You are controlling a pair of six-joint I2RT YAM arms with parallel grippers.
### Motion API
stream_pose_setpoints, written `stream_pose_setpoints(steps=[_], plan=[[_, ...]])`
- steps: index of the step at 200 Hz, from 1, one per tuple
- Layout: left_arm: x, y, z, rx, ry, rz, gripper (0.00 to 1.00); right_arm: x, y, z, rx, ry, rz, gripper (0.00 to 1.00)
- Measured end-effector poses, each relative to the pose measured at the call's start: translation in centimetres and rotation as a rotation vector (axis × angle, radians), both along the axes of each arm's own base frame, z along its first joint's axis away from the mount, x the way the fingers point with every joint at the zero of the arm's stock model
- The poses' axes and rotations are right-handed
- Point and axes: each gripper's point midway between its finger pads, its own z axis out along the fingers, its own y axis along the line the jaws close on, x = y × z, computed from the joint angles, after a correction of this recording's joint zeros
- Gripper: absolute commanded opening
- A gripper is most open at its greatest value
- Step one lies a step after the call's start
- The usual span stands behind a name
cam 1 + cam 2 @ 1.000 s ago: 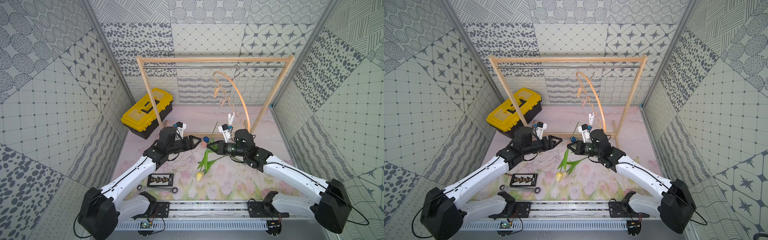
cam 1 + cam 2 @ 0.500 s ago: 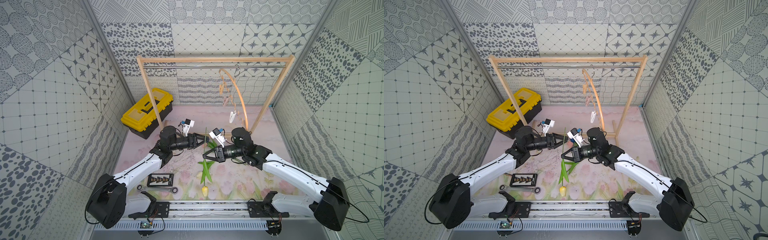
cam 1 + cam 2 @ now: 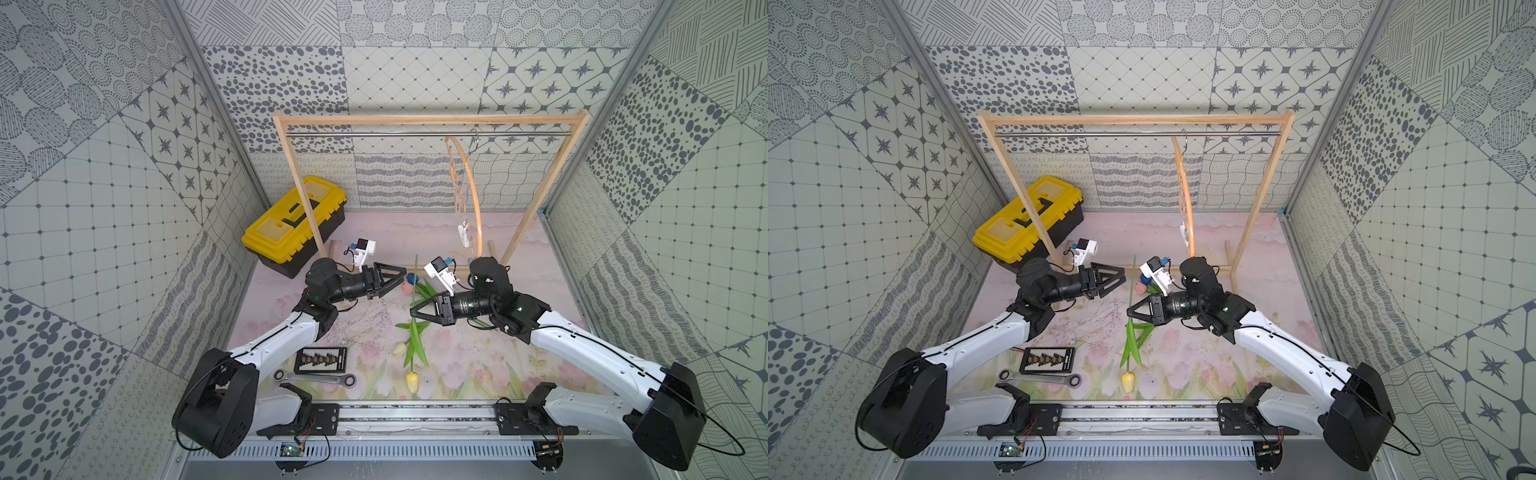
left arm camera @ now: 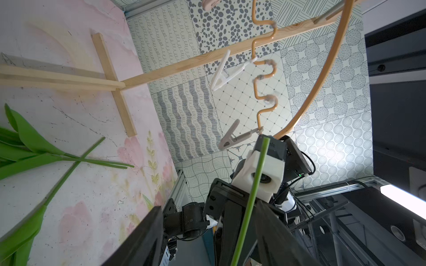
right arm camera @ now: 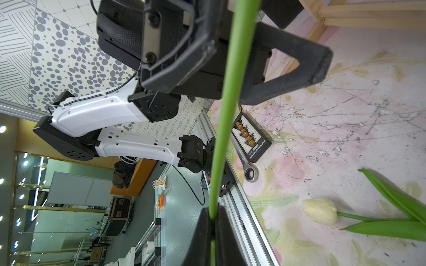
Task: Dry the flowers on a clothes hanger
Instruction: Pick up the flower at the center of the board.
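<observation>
My right gripper [image 3: 411, 312] [image 3: 1128, 312] [image 5: 213, 209] is shut on the green stem of the yellow tulip [image 3: 412, 381] [image 3: 1128, 381]. This flower hangs head down above the mat, its stem end pointing up. Facing it, my left gripper [image 3: 401, 276] [image 3: 1121, 277] [image 4: 209, 205] is open. The stem [image 4: 250, 200] shows between its fingers [image 5: 318, 62] without touching them. A cream-white tulip [image 3: 400, 349] [image 5: 319, 211] lies on the mat, and pink [image 3: 405, 287] and blue [image 3: 411, 277] heads lie further back. The clothes hanger [image 3: 473, 195] [image 3: 1187, 195] [image 4: 322, 76] hangs from the rod with a white clothespin [image 4: 224, 73] and a beige one [image 4: 232, 138].
A wooden frame [image 3: 428, 120] with a steel rod stands across the back. A yellow toolbox [image 3: 295, 224] sits at the back left. Thin dark lines run mid-mat. A black card [image 3: 321, 360] and a wrench [image 3: 316, 378] lie at the front left.
My right gripper has come forward with the yellow tulip, which has swung from slanting to hanging head down. My left gripper has edged toward its stem. The hanger has swung slightly.
</observation>
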Motion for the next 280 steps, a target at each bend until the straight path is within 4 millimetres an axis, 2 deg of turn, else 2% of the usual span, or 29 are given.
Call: stream_pose_setpoints(steps=[13, 22, 51, 80, 92, 100, 124, 148, 156, 178, 193, 214, 242, 248, 280], plan=[[-0.6, -0.6, 0.3, -0.013, -0.005, -0.033, 0.62, 0.1, 0.1, 0.1, 0.006, -0.002, 0.0, 0.03], [-1.2, -1.1, 0.5, -0.017, -0.01, -0.06, 0.56, 0.2, 0.2, 0.1, 0.007, -0.003, 0.0, 0.03], [-2.7, -2.6, 1.1, -0.013, -0.038, -0.123, 0.27, 0.3, 0.3, -0.2, 0.0, 0.005, 0.0, 0.03], [-3.0, -3.2, 1.1, -0.009, -0.051, -0.142, 0.0, 0.2, 0.4, 0.0, 0.006, 0.0, 0.006, 0.04], [-2.9, -3.3, 0.8, -0.009, -0.042, -0.146, 0.0, 0.2, 0.5, 0.1, 0.009, 0.0, 0.003, 0.05], [-2.9, -3.4, 0.7, -0.011, -0.044, -0.146, 0.0, 0.2, 0.4, 0.0, 0.006, 0.002, 0.0, 0.11], [-2.8, -3.6, 0.2, -0.018, -0.032, -0.14, 0.0, 0.7, 0.4, -0.1, 0.0, 0.005, -0.03, 0.51], [-2.4, -3.4, -0.4, -0.023, -0.011, -0.101, 0.0, 1.5, 0.2, -0.3, 0.004, -0.017, -0.082, 0.54], [-2.3, -3.3, -0.6, -0.024, -0.006, -0.088, 0.0, 1.7, 0.1, -0.4, 0.007, -0.016, -0.1, 0.54], [-1.9, -3.0, -0.8, -0.03, 0.003, -0.054, 0.0, 2.2, -0.1, -0.8, 0.014, -0.008, -0.137, 0.44], [-1.7, -2.9, -0.9, -0.032, 0.007, -0.037, 0.0, 2.5, -0.1, -0.8, 0.02, -0.002, -0.153, 0.33], [-1.4, -2.8, -0.8, -0.037, 0.007, -0.016, 0.0, 2.8, -0.1, -0.5, 0.032, -0.007, -0.164, 0.22], [-1.2, -2.6, -0.6, -0.045, -0.004, 0.005, 0.0, 2.9, -0.1, -0.3, 0.042, -0.004, -0.17, 0.15], [-1.1, -2.6, -0.5, -0.046, -0.006, 0.009, 0.0, 2.9, 0.0, -0.2, 0.044, -0.006, -0.17, 0.11], [-0.9, -2.4, -0.3, -0.053, -0.018, 0.026, 0.0, 3.0, 0.0, -0.1, 0.05, -0.005, -0.175, 0.06]])
